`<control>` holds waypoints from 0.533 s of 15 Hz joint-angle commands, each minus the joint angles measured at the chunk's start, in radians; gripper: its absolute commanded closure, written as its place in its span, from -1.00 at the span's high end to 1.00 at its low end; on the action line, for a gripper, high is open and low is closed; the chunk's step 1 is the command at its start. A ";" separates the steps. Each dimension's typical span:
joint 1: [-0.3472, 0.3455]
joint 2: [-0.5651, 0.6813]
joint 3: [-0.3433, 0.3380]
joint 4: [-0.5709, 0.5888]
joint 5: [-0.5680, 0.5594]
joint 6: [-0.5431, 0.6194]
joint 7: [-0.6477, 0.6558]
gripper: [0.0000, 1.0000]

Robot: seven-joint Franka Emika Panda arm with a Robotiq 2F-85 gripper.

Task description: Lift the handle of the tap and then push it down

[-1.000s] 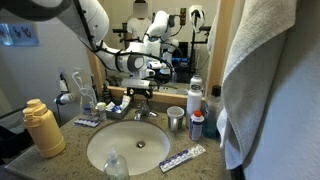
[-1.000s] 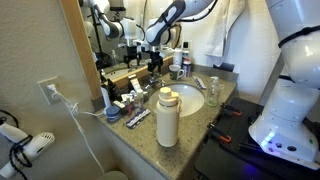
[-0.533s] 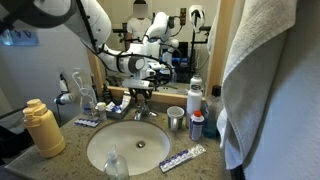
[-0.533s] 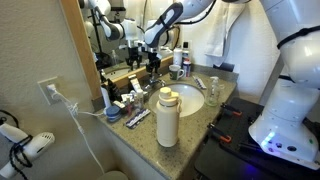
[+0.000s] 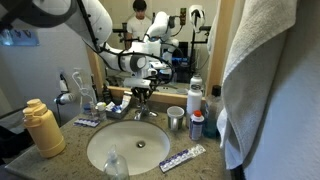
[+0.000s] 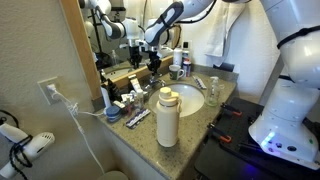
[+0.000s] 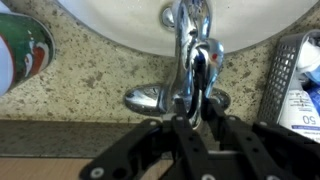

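Note:
The chrome tap (image 7: 188, 40) stands at the back rim of the white basin (image 7: 120, 25), spout pointing away over the bowl. Its short shiny handle (image 7: 196, 88) runs back toward me between my black fingers (image 7: 183, 125). My gripper (image 7: 198, 110) is shut on that handle, with a finger pressed against each side. In both exterior views the gripper (image 5: 143, 88) (image 6: 153, 67) hangs just above the tap (image 5: 143, 104) in front of the mirror. The handle's tip is hidden by the fingers.
On the speckled counter are a yellow bottle (image 5: 42, 127), a toothpaste tube (image 5: 183, 157) and small bottles beside the basin (image 5: 130, 147). A towel (image 5: 270, 80) hangs close by. A green-patterned mug (image 7: 25, 45) and a wire basket (image 7: 290, 70) flank the tap.
The jaws have closed from wide open onto the tap's handle. The arm has hardly moved.

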 commanded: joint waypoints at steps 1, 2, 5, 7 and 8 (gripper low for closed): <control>-0.006 -0.009 0.009 0.018 -0.008 -0.078 0.023 -0.88; -0.006 -0.006 0.011 0.025 -0.006 -0.091 0.024 -0.88; -0.002 -0.011 0.019 0.048 -0.002 -0.103 0.019 -0.88; 0.000 -0.022 0.027 0.053 0.004 -0.082 0.015 -0.88; 0.000 -0.026 0.031 0.053 0.008 -0.071 0.013 -0.88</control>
